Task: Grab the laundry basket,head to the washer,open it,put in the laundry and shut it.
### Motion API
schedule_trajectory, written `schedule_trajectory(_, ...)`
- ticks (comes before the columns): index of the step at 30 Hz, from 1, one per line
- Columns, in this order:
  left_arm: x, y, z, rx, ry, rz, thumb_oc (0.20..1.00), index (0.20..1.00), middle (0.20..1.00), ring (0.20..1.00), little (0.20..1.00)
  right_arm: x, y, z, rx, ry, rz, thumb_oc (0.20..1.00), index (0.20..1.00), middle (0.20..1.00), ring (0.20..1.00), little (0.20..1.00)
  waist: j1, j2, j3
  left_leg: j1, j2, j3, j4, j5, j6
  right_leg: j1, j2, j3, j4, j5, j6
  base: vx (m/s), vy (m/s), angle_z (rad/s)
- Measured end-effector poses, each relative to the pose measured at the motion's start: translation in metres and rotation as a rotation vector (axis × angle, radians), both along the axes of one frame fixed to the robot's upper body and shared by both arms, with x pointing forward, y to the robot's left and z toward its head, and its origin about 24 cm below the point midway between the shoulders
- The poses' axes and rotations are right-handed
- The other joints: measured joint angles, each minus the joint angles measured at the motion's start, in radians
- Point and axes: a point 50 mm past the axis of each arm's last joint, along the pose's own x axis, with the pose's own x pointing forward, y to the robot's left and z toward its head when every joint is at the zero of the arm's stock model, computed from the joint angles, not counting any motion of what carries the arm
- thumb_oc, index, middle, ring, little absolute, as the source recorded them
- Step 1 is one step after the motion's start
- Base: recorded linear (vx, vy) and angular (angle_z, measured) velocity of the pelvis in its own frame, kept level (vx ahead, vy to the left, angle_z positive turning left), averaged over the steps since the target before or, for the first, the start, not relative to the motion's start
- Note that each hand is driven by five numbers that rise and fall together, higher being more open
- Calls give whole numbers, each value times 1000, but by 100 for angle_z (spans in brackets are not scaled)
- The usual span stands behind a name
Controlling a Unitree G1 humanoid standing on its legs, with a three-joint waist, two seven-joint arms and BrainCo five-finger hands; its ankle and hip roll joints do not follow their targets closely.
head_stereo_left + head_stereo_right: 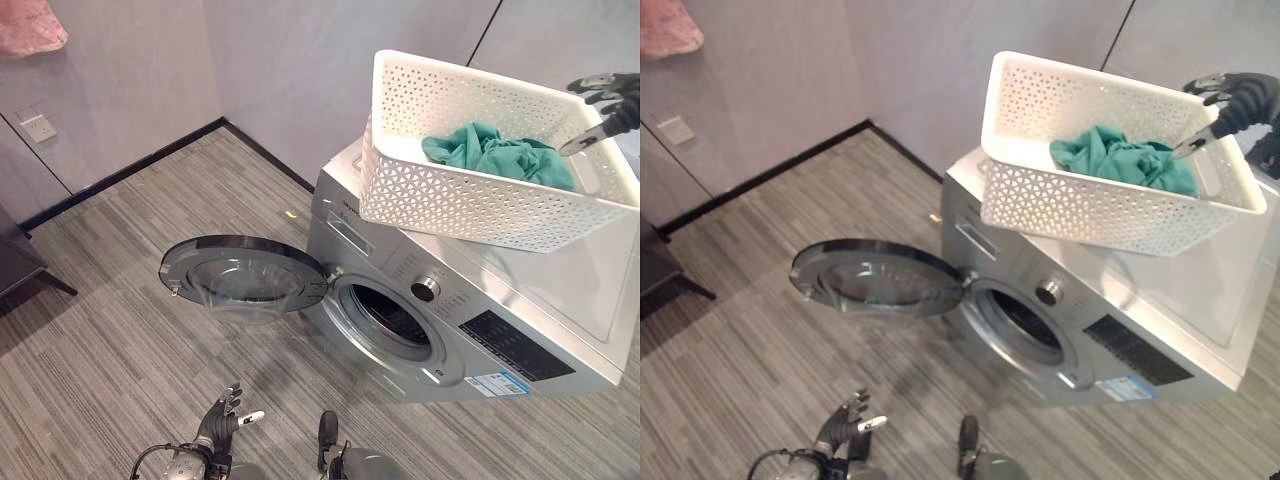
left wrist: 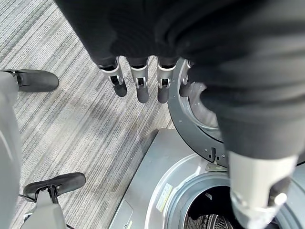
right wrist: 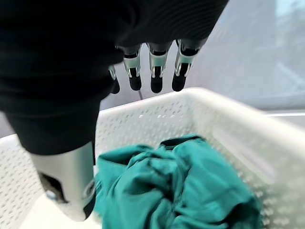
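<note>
On top of the washer point(image 1: 520, 290), right of centre, sits the white laundry basket point(image 1: 470, 190) with a teal garment point(image 1: 500, 152) bunched inside. At the upper right, the right hand point(image 1: 608, 100) hovers over the basket's far end, fingers straight, holding nothing; its wrist view looks down onto the cloth. Low in the frame, the left hand point(image 1: 222, 418) hangs relaxed and empty above the striped carpet point(image 1: 100, 330). Its wrist view reveals the drum point(image 2: 214, 222) behind the open door point(image 1: 243, 272).
</note>
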Motion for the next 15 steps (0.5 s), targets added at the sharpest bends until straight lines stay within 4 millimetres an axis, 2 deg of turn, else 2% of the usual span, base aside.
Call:
schedule_trajectory(2,2,-1,1,-2,-5,-3,1000,1000,1000,1000,1000,6,6,-10,1,28,15,1000,1000,1000,1000,1000,3,10,7,-15,1,0,-1,15,-10,-4,-6,-17,-9,-5,-9,-21,-32,22)
schedule_trajectory(7,4,-2,3,-6,-19,-9,1000,1000,1000,1000,1000,13,25,-14,-33,47,80,1000,1000,1000,1000,1000,24,36,27,-49,9,0,-2,18,-12,-39,4,-25,12,-10,-15,-7,-24,9)
schedule_trajectory(9,4,-2,3,-6,-17,-10,1000,1000,1000,1000,1000,15,32,-18,-46,64,110,1000,1000,1000,1000,1000,36,31,40,-51,10,1,-1,18,-12,-42,6,-27,24,-10,-15,-6,-10,3)
schedule_trajectory(15,5,1,5,2,-24,-15,1000,1000,1000,1000,1000,14,28,-24,-104,118,91,1000,1000,1000,1000,1000,47,20,48,-70,10,-1,-1,18,-12,-53,4,-47,34,-17,-18,-11,-5,10)
